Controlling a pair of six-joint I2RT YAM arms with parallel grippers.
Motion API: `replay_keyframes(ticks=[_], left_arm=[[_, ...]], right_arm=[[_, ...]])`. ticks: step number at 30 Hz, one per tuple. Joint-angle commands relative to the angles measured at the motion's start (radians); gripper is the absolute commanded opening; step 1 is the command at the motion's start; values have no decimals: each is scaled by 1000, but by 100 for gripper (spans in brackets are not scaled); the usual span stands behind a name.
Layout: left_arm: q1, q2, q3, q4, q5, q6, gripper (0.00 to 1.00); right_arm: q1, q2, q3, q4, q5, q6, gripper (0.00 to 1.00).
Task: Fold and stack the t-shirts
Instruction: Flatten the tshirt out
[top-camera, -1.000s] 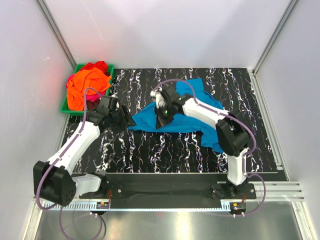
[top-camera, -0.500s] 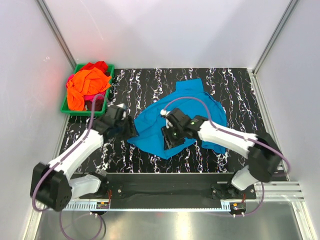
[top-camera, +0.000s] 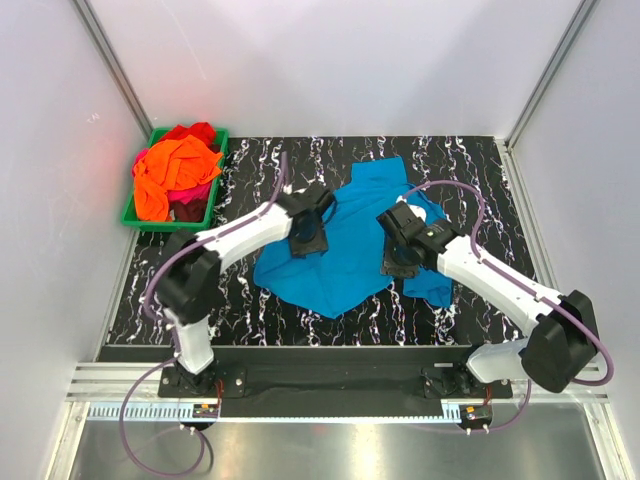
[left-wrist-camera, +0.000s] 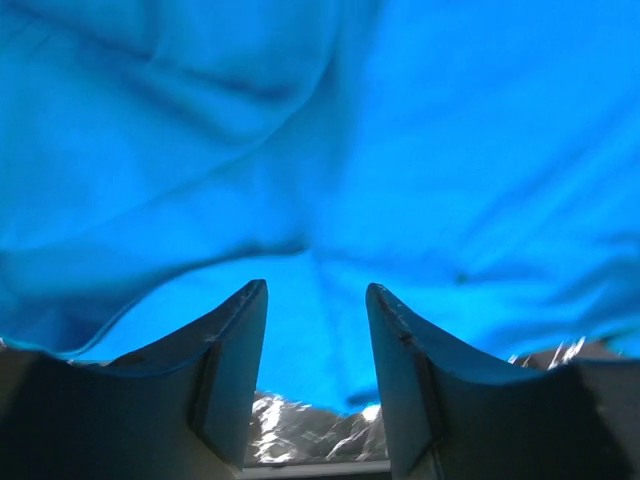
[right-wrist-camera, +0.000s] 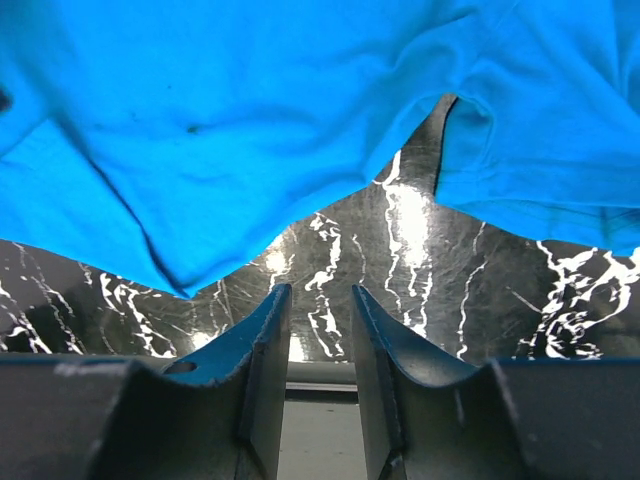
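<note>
Lying unfolded on the black marbled desk (top-camera: 480, 170), the turquoise-blue cloth t-shirt (top-camera: 350, 255) awaits folding; left gripper (left-wrist-camera: 315, 290) and right gripper (right-wrist-camera: 320, 290) hover, fingers (left-wrist-camera: 235, 345) parted, empty; orange and red t-shirts (top-camera: 172, 172) sit in a green plastic bin (top-camera: 129, 212)

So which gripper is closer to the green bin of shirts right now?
Left. The left gripper hangs over the turquoise t-shirt at its bin-side edge, across a strip of table from the green bin. The right gripper is farther off, over the shirt's opposite side.
</note>
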Motion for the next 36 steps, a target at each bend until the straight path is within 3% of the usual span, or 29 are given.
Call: replay_keyframes(ticks=[1, 10, 24, 36], left_arm=[[-33, 89, 148, -189, -110, -72, 48], [-54, 151, 128, -200, -84, -149, 45], [-68, 229, 185, -205, -113, -152, 47], [-68, 246, 191, -206, -110, -141, 34]], right_arm=[[-16, -4, -2, -6, 46, -45, 37], [-59, -84, -48, 25, 34, -137, 37], [-66, -176, -119, 23, 20, -151, 37], [-66, -205, -134, 11, 34, -146, 37]])
